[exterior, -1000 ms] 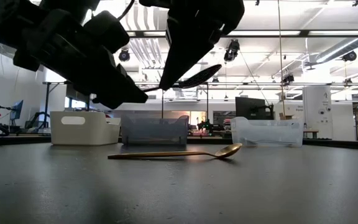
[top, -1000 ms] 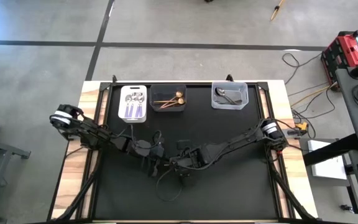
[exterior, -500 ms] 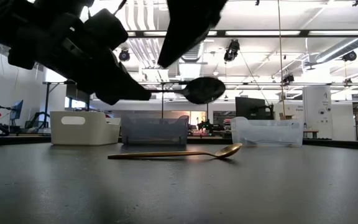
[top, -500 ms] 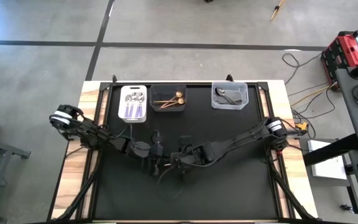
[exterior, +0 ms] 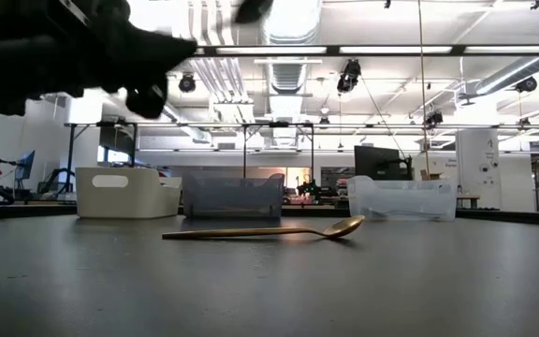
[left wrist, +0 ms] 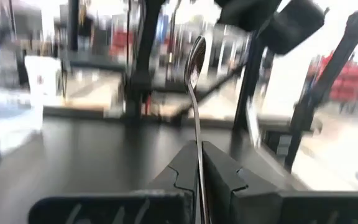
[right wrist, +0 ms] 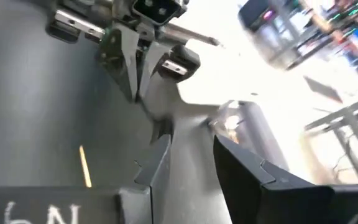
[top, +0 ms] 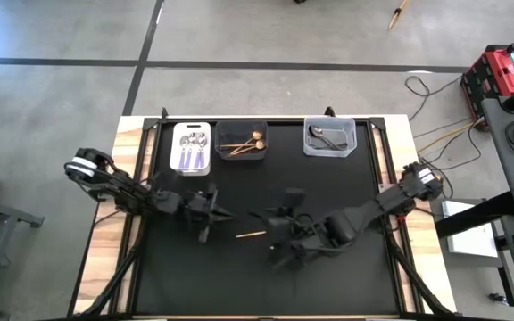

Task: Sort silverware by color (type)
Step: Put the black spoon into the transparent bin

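My left gripper (top: pixel 211 214) is left of the table's middle, shut on a dark silver spoon (left wrist: pixel 195 68) that sticks out ahead of it. My right gripper (right wrist: pixel 191 165) stands open with nothing between its fingers, raised right of the middle (top: pixel 282 235). A gold spoon (exterior: pixel 269 229) lies flat on the black mat between the two grippers (top: pixel 252 234). At the far edge, lilac-handled spoons lie in a white bin (top: pixel 192 148), gold ones in a dark bin (top: pixel 242 140), and dark ones in a clear bin (top: pixel 329 136). My left gripper pinches the dark silver spoon's handle (left wrist: pixel 198 158) between its two fingers. The fingers lie along the handle. The spoon points straight out from the fingers, bowl (left wrist: pixel 196 53) at the far end, lifted clear of the table.
The three bins stand in a row along the mat's far edge. Bare black mat (top: pixel 328 285) stretches across the near half. Wooden table edges (top: pixel 105 267) flank the mat on the left and right.
My right gripper has opened, let go of the dark spoon, and risen away to just right of the table's middle. My left gripper has kept the spoon by its handle, tipped up to level, and drawn it toward the table's left. The gold spoon has stayed in place.
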### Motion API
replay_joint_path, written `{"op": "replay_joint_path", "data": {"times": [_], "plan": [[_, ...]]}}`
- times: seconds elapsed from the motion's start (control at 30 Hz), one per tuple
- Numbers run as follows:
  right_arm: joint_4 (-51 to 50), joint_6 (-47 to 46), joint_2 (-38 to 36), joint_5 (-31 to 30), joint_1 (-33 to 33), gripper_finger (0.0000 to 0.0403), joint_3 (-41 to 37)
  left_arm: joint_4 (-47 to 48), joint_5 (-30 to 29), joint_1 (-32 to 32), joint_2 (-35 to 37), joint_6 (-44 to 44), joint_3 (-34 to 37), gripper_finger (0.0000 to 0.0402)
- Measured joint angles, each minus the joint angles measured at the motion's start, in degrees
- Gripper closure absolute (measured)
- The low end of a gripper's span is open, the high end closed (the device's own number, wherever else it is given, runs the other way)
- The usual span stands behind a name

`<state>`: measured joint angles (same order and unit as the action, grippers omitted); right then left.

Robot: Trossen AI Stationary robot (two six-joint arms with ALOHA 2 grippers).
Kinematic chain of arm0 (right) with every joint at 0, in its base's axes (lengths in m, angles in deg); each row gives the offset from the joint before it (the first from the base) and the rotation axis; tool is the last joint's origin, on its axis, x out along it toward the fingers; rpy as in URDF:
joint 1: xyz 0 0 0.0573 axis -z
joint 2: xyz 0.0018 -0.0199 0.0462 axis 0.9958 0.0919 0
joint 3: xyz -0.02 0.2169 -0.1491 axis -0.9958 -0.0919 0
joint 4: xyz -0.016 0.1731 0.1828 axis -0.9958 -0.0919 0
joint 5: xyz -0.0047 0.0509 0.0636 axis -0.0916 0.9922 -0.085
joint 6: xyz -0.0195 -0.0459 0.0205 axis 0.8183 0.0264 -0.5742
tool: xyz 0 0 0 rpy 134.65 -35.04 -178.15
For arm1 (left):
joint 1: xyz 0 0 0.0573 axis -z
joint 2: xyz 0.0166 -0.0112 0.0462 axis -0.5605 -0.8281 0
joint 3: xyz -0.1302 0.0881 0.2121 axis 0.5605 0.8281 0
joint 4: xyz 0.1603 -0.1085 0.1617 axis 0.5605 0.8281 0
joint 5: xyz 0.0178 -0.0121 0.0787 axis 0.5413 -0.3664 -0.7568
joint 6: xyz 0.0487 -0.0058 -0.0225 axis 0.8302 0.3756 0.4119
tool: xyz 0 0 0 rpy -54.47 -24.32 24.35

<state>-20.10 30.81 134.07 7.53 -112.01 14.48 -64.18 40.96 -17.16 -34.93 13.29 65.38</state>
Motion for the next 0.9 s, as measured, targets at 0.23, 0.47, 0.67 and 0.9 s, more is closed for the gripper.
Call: {"op": "replay_joint_path", "data": {"times": [0.23, 0.47, 0.67, 0.9], "plan": [[5.08, 5.72, -3.86, -0.24, -3.68, 0.0293, -1.51, -9.74, 1.47, -0.04, 4.57, 3.89, 4.33, 0.0401], [30.14, 19.47, -8.1, 9.2, -2.84, 0.0287, -12.58, -11.2, 4.67, -0.03, 9.54, 6.94, 2.75, 0.0402], [61.0, 29.39, -9.5, 10.37, -0.94, 0.0295, -27.16, -11.17, 6.44, 0.02, 12.0, 8.29, 1.72, 0.0402], [96.1, 31.48, -8.37, 16.1, 2.32, 0.0293, -40.68, -10.6, 6.5, 0.02, 11.72, 8.36, 0.81, 0.0402]]}}
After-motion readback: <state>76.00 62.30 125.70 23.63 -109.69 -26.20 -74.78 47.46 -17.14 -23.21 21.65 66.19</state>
